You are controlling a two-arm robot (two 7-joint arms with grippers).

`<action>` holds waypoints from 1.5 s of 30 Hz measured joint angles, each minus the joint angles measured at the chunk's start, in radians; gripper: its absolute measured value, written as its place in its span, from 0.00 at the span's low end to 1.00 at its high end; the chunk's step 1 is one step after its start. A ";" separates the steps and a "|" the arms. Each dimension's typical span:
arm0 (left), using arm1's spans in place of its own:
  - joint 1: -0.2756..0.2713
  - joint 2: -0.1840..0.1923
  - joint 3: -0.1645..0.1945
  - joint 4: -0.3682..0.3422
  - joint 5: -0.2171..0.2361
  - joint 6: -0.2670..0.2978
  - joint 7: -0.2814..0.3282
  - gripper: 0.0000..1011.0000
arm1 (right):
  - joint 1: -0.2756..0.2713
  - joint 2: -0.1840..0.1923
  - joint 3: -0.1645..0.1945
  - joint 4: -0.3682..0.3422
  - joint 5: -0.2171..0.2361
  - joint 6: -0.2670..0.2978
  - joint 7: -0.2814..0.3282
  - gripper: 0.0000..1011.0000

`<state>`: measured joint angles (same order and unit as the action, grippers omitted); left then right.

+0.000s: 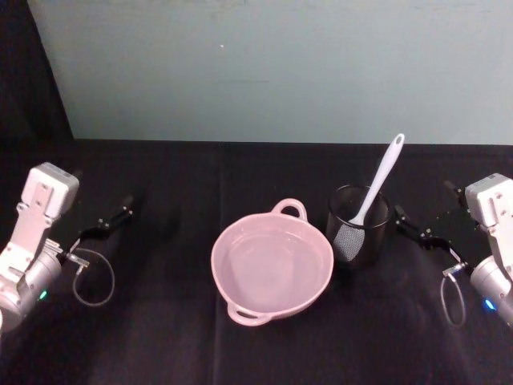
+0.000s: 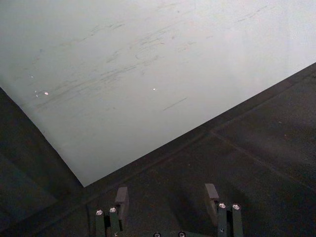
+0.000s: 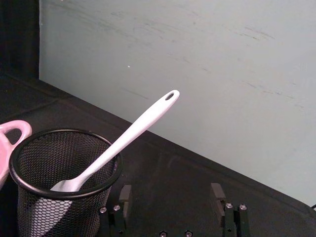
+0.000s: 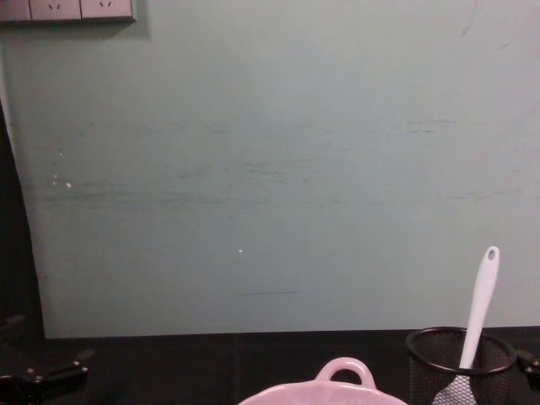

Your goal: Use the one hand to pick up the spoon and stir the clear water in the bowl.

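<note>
Right claw [image 3: 169,196] sits low over the tabletop [image 1: 160,321], jaws spread wide, nothing in them. Just off to its left is the cup [image 1: 353,241], and in it stands the spoon [image 1: 377,188]: head down in the mesh, handle leaning up over the rim and away towards the wall. The bowl [image 1: 218,258] is next to the cup on its left, water in it, untouched. Left claw [image 2: 165,195] is parked far out on the left, open and empty too, well apart from everything.

So the pick-up is the step, and the right claw is the one for it, I'd say. The plan: come up level with the bare handle above the rim, turn so the jaws straddle the slim shaft across its width, and close around the middle, not out at the holed tip. Then draw it out along its own lean. Pull sideways and that light cup may tip or drag into the bowl. Once the head clears the rim, swing left and dip it in gently.
</note>
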<state>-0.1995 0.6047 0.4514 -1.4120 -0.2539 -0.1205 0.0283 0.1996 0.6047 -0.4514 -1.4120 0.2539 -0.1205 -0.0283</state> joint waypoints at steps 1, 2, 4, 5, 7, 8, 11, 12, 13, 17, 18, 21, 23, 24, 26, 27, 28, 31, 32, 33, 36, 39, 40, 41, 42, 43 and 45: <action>0.000 0.000 0.000 0.000 0.000 0.000 0.000 0.99 | 0.000 0.000 0.000 0.000 0.000 0.000 0.000 0.99; 0.000 0.000 0.000 0.000 0.000 0.000 0.000 0.99 | 0.000 0.000 0.000 0.000 0.000 0.000 0.000 0.99; 0.000 0.000 0.000 0.000 0.000 0.000 0.000 0.99 | -0.011 0.003 0.009 -0.011 -0.005 0.000 -0.001 0.99; 0.000 0.000 0.000 0.000 0.000 0.000 0.000 0.99 | -0.016 0.004 0.014 -0.016 -0.003 0.000 0.000 0.99; 0.000 0.000 0.000 0.000 0.000 0.000 0.000 0.99 | -0.032 0.006 0.034 -0.029 0.020 0.004 0.008 0.99; 0.000 0.000 0.000 0.000 0.000 0.000 0.000 0.99 | -0.038 0.005 0.043 -0.034 0.035 0.005 0.015 0.99; 0.000 0.000 0.000 0.000 0.000 0.000 0.000 0.99 | -0.064 -0.002 0.090 -0.049 0.124 0.004 0.060 0.99; 0.000 0.000 0.000 0.000 0.000 0.000 0.000 0.99 | -0.070 -0.005 0.103 -0.052 0.155 0.004 0.075 0.99; 0.000 0.000 0.000 0.000 0.000 0.000 0.000 0.99 | -0.076 -0.008 0.117 -0.054 0.183 0.004 0.090 0.99; 0.000 0.000 0.000 0.000 0.000 0.000 0.000 0.99 | -0.092 -0.026 0.179 -0.055 0.330 0.021 0.184 0.99; 0.000 0.000 0.000 0.000 0.000 0.000 0.000 0.99 | -0.093 -0.031 0.191 -0.051 0.362 0.028 0.207 0.99; 0.000 0.000 0.000 0.000 0.000 0.000 0.000 0.99 | -0.077 -0.058 0.230 -0.018 0.497 0.071 0.326 0.99; 0.000 0.000 0.000 0.000 0.000 0.000 0.000 0.99 | -0.063 -0.070 0.241 0.005 0.548 0.096 0.375 0.99; 0.000 0.000 0.000 0.000 0.000 0.000 0.000 0.99 | -0.055 -0.078 0.247 0.018 0.572 0.110 0.398 0.99; 0.000 0.000 0.000 0.000 0.000 0.000 0.000 0.99 | -0.011 -0.104 0.260 0.082 0.675 0.171 0.496 0.99; 0.000 0.000 0.000 0.000 0.000 0.000 0.000 0.99 | -0.011 -0.104 0.260 0.082 0.675 0.171 0.496 0.99; 0.000 0.000 0.000 0.000 0.000 0.000 0.000 0.99 | 0.014 -0.114 0.262 0.115 0.720 0.198 0.542 0.99; 0.000 0.000 0.000 0.000 0.000 0.000 0.000 0.99 | 0.071 -0.132 0.255 0.191 0.791 0.259 0.617 0.99; 0.000 0.000 0.000 0.000 0.000 0.000 0.000 0.99 | 0.087 -0.135 0.251 0.210 0.803 0.274 0.632 0.99; 0.000 0.000 0.000 0.000 0.000 0.000 0.000 0.99 | 0.101 -0.138 0.246 0.228 0.814 0.287 0.646 0.99; 0.000 0.000 0.000 0.000 0.000 0.000 0.000 0.99 | 0.161 -0.152 0.223 0.300 0.851 0.340 0.698 0.99; 0.000 0.000 0.000 0.000 0.000 0.000 0.000 0.99 | 0.195 -0.160 0.205 0.337 0.858 0.357 0.719 0.99; 0.000 0.000 0.000 0.000 0.000 0.000 0.000 0.99 | 0.213 -0.163 0.193 0.358 0.859 0.362 0.730 0.99; 0.000 0.000 0.000 0.000 0.000 0.000 0.000 0.99 | 0.220 -0.164 0.187 0.365 0.859 0.363 0.733 0.99; 0.000 0.000 0.000 0.000 0.000 0.000 0.000 0.99 | 0.228 -0.166 0.181 0.373 0.857 0.364 0.737 0.99; 0.000 0.000 0.000 0.000 0.000 0.000 0.000 0.99 | 0.242 -0.167 0.171 0.386 0.856 0.365 0.745 0.99; 0.000 0.000 0.000 0.000 0.000 0.000 0.000 0.99 | 0.252 -0.168 0.162 0.394 0.854 0.365 0.751 0.99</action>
<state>-0.1995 0.6047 0.4514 -1.4120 -0.2539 -0.1206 0.0283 0.4519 0.4364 -0.2892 -1.0175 1.1077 0.2443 0.7227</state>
